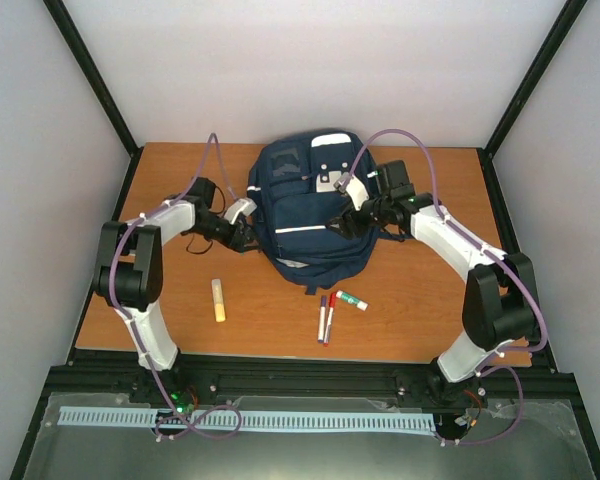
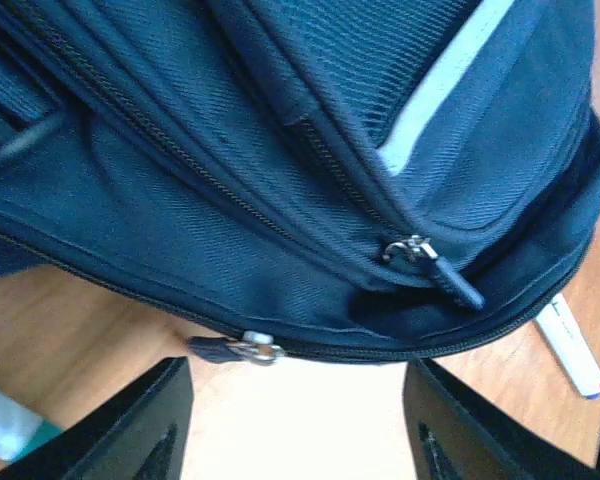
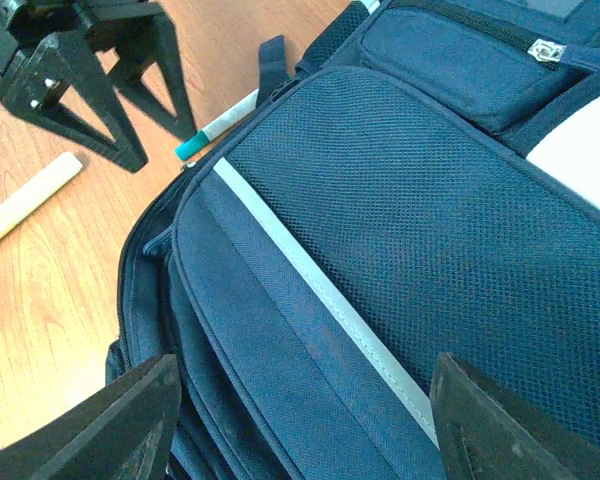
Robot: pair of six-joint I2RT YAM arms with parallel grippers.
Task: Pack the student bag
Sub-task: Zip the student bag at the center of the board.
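Note:
The student bag point(image 1: 305, 205) lies flat mid-table, navy with white stripes and a white patch at its far end. My left gripper point(image 1: 244, 234) is at the bag's left edge. In the left wrist view its fingers point(image 2: 140, 430) stand apart over bare table, just short of a zipper pull point(image 2: 235, 348) on the bag's side seam point(image 2: 280, 200); a second pull point(image 2: 435, 265) hangs higher up. My right gripper point(image 1: 356, 222) hovers open over the bag's right side, its fingertips point(image 3: 120, 425) straddling the striped front panel point(image 3: 380, 250) without holding it.
A yellow stick point(image 1: 218, 300) lies front left of the bag. Two markers point(image 1: 325, 318) and a teal-capped one point(image 1: 352, 300) lie in front of it. Another teal-capped marker point(image 3: 215, 125) rests by the open left gripper point(image 3: 160, 145). A dark strap point(image 1: 194, 245) trails right.

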